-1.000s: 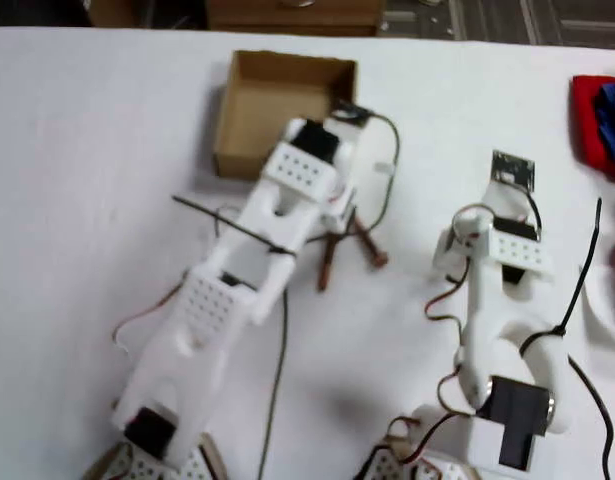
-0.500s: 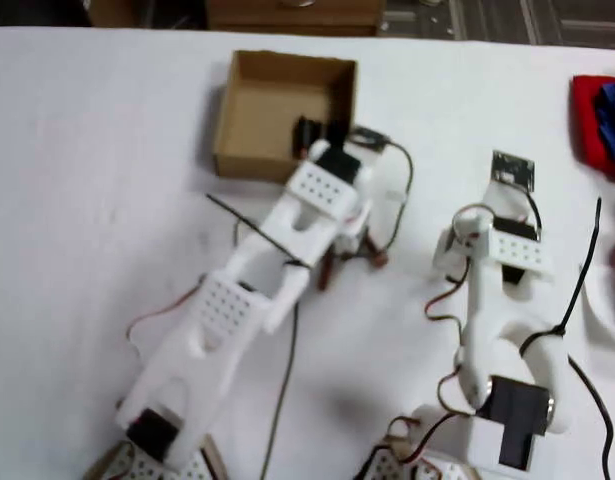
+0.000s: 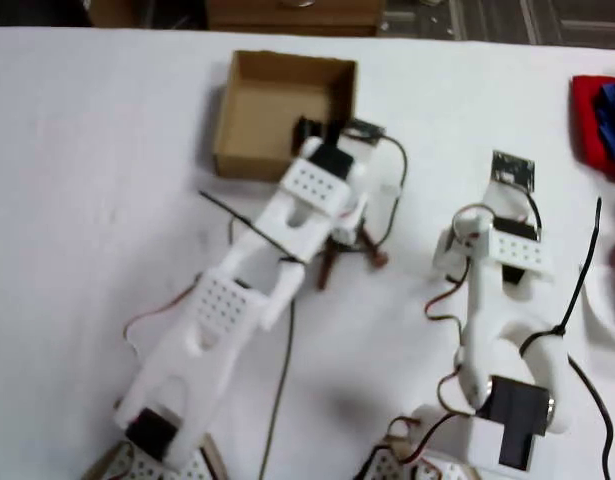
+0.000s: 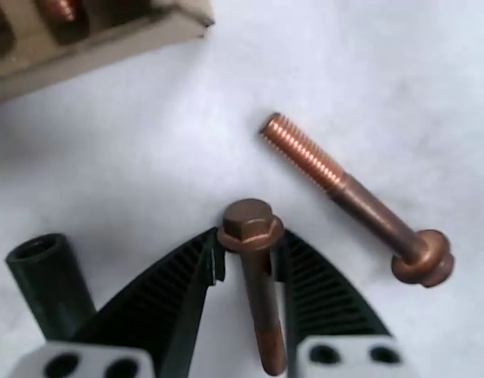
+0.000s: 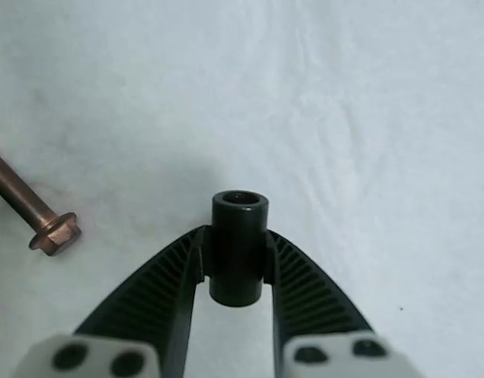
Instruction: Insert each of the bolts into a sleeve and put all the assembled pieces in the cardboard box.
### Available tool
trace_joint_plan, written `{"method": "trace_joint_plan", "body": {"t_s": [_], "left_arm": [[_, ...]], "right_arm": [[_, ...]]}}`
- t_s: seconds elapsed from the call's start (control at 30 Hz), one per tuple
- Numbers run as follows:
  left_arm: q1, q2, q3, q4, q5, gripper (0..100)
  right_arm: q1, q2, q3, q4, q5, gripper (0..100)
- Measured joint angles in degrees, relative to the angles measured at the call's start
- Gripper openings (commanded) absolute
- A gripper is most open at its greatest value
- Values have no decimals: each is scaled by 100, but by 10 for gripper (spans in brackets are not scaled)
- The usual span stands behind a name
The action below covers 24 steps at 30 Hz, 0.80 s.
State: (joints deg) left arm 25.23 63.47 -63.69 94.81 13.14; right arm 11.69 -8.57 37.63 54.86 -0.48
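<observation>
Left gripper [image 4: 249, 246] jaws clamp a copper hex-flange bolt [image 4: 257, 303] below its head. From above, the brown cardboard box [image 3: 272, 110] lies at its 11 o'clock. Right gripper [image 5: 235, 242] jaws clamp a black cylindrical sleeve [image 5: 238, 260].

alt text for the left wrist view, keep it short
The left pincer grips a copper bolt just below its hex head. A second bolt lies loose on the white table, with a black sleeve and a cardboard box corner nearby.
</observation>
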Motion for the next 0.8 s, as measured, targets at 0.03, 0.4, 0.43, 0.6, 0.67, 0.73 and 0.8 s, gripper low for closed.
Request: {"method": "trace_joint_plan", "body": {"t_s": [0.03,0.4,0.43,0.6,0.67,0.73,0.8], "left_arm": [[0,9,0,0,-9,37],[-114,-62,-651,554,-9,25],[-132,-176,-800,607,-9,25],[-316,-1002,-1178,651,-9,24],[-316,-1380,-1178,659,-9,24],[-308,-1776,-1178,659,-9,24],[-325,-2145,-1178,659,-9,24]], "right_arm": [[0,0,0,0,0,23],[0,-62,26,-18,0,23],[0,-176,105,-44,0,23],[-70,-1213,1037,-721,0,23],[-211,-1662,1468,-993,0,23],[-360,-2101,1776,-1125,0,23],[-484,-2505,2004,-1196,0,23]]}}
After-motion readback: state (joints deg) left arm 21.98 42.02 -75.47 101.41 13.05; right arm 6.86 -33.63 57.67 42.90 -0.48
